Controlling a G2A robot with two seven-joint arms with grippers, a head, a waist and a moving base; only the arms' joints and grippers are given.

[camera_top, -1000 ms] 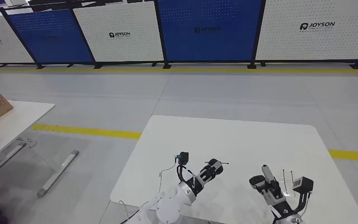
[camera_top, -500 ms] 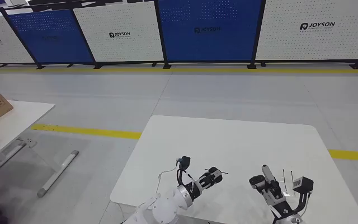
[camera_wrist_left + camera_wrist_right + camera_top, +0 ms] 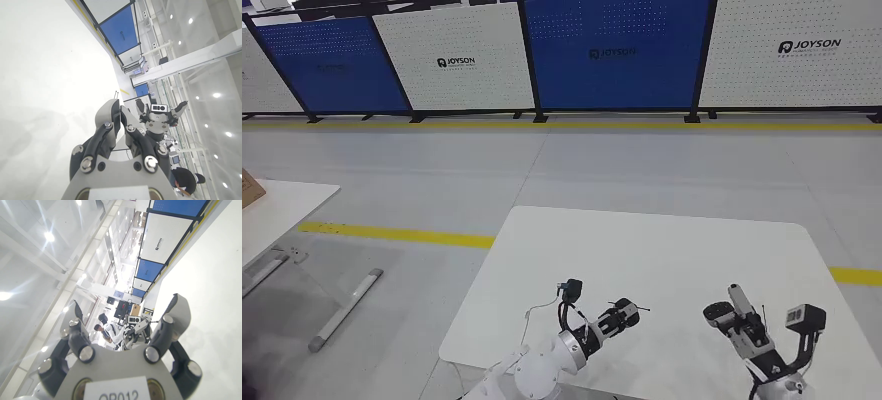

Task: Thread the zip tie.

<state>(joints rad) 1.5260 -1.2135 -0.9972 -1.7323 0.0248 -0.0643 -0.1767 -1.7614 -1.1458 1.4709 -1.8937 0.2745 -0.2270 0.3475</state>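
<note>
Getting ready to pick up a zip tie.
The right gripper (image 3: 125,298) is wide open, near two thin black zip ties (image 3: 114,94) lying on the table (image 3: 662,250). The left gripper (image 3: 120,108) is pinched closed. Next, the open fingers probably must line up over one skinny tie.

The left gripper (image 3: 120,108) is held fully closed, fingers (image 3: 105,113) pressed flat together, with the arm angled forward and a bit to the right. The right gripper (image 3: 125,301) is held spread pretty wide, well apart from the left one.
</note>
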